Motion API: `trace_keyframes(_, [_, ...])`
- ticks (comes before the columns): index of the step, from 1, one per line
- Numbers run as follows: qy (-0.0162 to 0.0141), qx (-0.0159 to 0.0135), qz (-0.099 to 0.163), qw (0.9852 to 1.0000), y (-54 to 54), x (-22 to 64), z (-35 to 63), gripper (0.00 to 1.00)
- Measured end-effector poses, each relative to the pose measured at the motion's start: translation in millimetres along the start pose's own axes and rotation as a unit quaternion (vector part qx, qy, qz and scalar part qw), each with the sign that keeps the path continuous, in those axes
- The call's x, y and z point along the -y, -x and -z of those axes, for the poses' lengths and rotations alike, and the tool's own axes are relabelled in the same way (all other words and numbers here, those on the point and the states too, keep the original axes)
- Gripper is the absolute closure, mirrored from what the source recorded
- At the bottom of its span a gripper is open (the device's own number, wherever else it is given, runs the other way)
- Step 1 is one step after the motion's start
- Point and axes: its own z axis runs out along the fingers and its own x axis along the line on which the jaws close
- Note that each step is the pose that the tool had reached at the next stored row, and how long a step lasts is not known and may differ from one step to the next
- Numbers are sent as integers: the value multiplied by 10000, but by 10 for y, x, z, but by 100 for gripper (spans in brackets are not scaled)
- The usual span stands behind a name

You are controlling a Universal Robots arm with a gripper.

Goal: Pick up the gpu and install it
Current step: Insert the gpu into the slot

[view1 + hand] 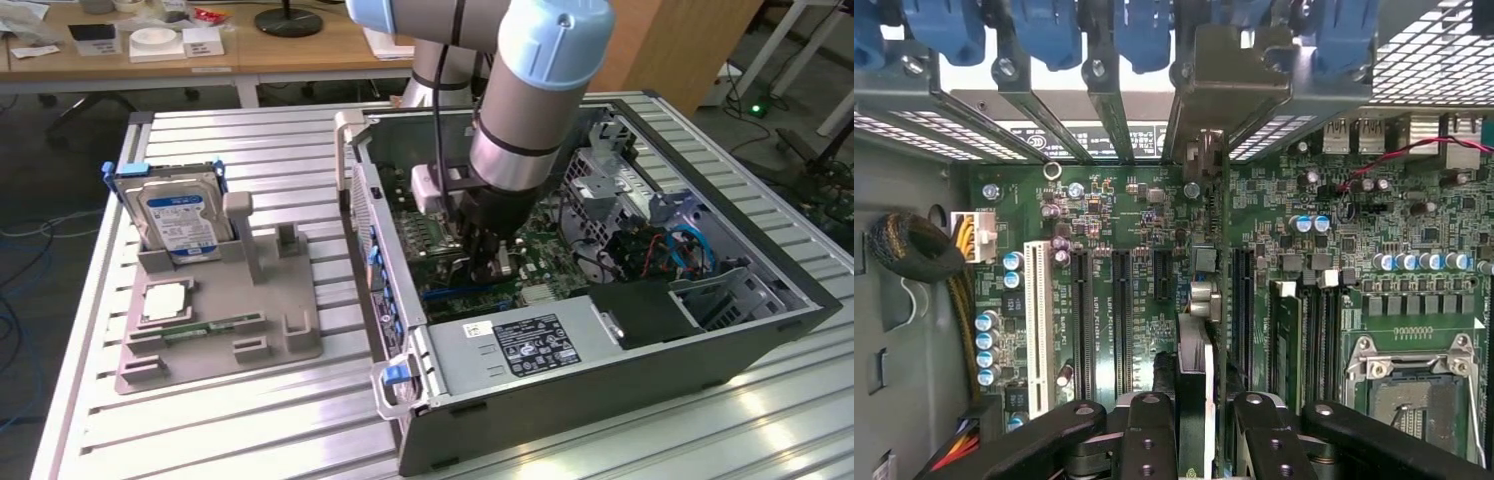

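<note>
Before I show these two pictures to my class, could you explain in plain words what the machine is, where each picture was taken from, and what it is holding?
The machine is a robot arm with a grasping tool at its end. The exterior view comes from a camera standing off to one side. It shows the arm reaching down into an open computer case on a slatted metal table. Beside the case sits a grey parts holder, with a hard drive standing upright in it.

The wrist view comes from a camera on the arm, looking down past the tool's black fingers onto the green motherboard. Between those fingers is the gpu, a thin card seen edge-on. The tool is shut on it, holding it above the long slots.
</note>
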Motion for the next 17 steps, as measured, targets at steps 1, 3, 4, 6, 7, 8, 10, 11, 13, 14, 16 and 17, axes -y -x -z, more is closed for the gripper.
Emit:
trace_keyframes(1, [0, -1, 0, 10000, 0, 0, -4, 73])
trace_keyframes(3, [1, -2, 0, 10000, -1, -1, -6, 73])
trace_keyframes(4, [1, -2, 0, 10000, -1, -1, -7, 73])
trace_keyframes(6, [0, -1, 0, 10000, -1, -1, -8, 73])
trace_keyframes(7, [0, -1, 0, 10000, -1, -1, -8, 73])
trace_keyframes(8, [0, 0, 0, 10000, 0, -1, -4, 73])
trace_keyframes(10, [0, 0, 0, 10000, 1, -1, 9, 73])
trace_keyframes(11, [0, 1, 0, 10000, 1, -1, 9, 73])
trace_keyframes(13, [0, 0, 0, 10000, 0, -1, 10, 73])
trace_keyframes(14, [0, -1, 0, 10000, 1, -1, 10, 73])
trace_keyframes(16, [0, 0, -1, 10000, 1, -1, 10, 73])
trace_keyframes(17, [1, -1, 0, 10000, 1, 2, 10, 73])
